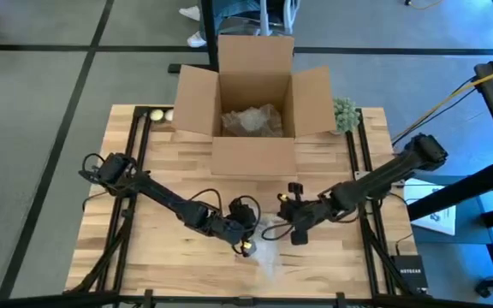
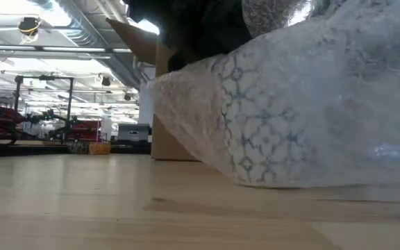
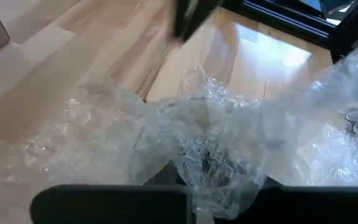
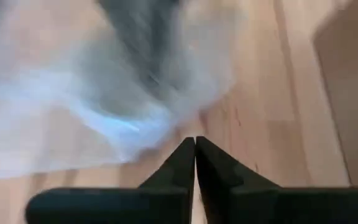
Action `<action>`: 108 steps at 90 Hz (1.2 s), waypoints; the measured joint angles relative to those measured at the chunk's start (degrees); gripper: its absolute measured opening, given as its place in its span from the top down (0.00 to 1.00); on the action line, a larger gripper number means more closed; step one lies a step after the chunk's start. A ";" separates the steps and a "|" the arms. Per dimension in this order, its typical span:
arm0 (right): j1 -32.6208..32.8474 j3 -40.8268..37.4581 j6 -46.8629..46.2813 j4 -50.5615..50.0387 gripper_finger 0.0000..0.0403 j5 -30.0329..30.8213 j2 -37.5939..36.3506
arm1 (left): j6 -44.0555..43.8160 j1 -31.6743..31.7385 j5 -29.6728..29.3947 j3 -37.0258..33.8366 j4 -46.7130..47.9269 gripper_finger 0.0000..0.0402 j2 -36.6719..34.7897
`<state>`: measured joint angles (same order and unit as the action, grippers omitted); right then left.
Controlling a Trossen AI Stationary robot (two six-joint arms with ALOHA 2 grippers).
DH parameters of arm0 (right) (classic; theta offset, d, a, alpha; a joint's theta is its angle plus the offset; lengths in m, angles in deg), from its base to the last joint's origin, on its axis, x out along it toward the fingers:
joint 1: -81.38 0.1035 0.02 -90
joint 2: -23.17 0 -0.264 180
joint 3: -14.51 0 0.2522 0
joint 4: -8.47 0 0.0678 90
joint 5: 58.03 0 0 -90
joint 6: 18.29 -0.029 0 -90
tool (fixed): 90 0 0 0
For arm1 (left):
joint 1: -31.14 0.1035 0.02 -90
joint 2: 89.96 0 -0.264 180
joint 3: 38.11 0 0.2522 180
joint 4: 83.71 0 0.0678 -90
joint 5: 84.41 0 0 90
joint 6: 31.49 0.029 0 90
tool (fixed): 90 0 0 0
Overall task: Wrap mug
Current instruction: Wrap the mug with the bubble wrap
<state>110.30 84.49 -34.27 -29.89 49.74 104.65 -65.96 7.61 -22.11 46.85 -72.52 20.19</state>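
Note:
A sheet of clear bubble wrap [image 1: 270, 250] lies bunched on the wooden table near its front edge, and it fills the low view [image 2: 311, 118]. A white mug with a blue pattern shows through the wrap around it. My left gripper [image 1: 245, 244] is at the wrap's left side, shut on a gathered bunch of it [image 3: 207, 168]. My right gripper [image 4: 195, 144] hovers at the wrap's right side [image 1: 291, 229], its fingers shut with nothing between them. Whether it touches the wrap I cannot tell. My left gripper holds a crumpled bunch of the bubble wrap [image 3: 211, 186], several layers gathered together, between its two fingers. The wrap itself hides the fingertips. The fingers come in low from the table's left, and the rest of the sheet lies slack on the table beyond them.
An open cardboard box [image 1: 255, 94] with more wrap inside stands at the far middle of the table. A green tuft [image 1: 345, 113] sits to its right, two pale balls [image 1: 161, 115] to its left. A black device [image 1: 409, 274] is at the near right.

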 joint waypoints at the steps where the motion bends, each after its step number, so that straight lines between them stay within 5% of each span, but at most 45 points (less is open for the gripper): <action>1: 0.12 0.19 0.35 0.55 1.00 -0.05 -0.01 | 0.00 0.00 0.00 0.00 0.00 1.00 0.00; 24: 0.55 -0.60 6.22 17.92 1.00 -0.47 7.04 | 0.46 -0.09 0.09 0.00 -0.23 1.00 0.02; 48: 0.66 -0.32 5.77 18.32 1.00 -0.14 14.79 | 1.89 -0.82 0.10 -0.04 -0.23 1.00 -0.08; 84: 0.64 -0.62 5.77 20.02 1.00 -0.75 15.44 | 1.88 -5.03 -1.62 -0.07 4.28 1.00 -8.44; 108: 0.61 -0.69 5.79 19.99 1.00 -0.75 15.47 | 5.83 -3.93 -2.60 0.00 -1.21 1.00 -6.26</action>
<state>110.92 83.80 -28.48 -9.90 48.99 120.12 -60.14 3.68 -24.71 46.84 -73.72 13.92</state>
